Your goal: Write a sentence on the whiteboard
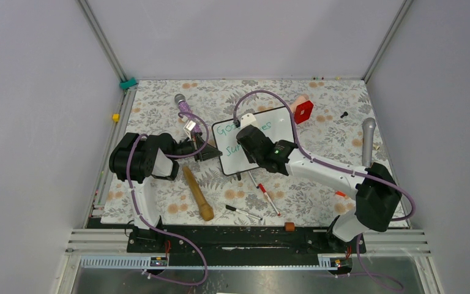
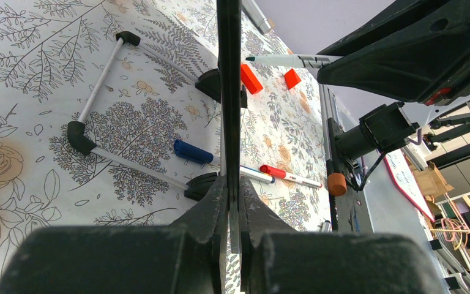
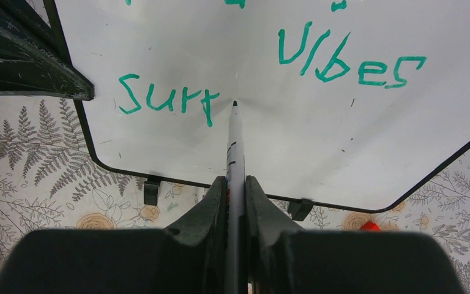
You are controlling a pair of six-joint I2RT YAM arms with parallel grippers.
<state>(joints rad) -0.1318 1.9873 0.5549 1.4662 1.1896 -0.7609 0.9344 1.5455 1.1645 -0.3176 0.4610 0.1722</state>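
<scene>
the whiteboard (image 1: 228,154) stands tilted in the middle of the bench (image 1: 318,184), its left edge pinched by the left fingers (image 2: 211,202). the right fingers (image 3: 211,208) clamp a marker (image 3: 235,153), its tip just past "surf" in the sentence (image 3: 165,101). best to press lightly and write small letters rightward, level with that line.

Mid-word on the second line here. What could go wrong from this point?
1. The tip of the green marker sits right beside the last letter of "Surf"; a small slip could overwrite or smear it.
2. The left gripper pinches the whiteboard only by its thin edge, so pen pressure from the right gripper might pivot the board on its small feet.
</scene>
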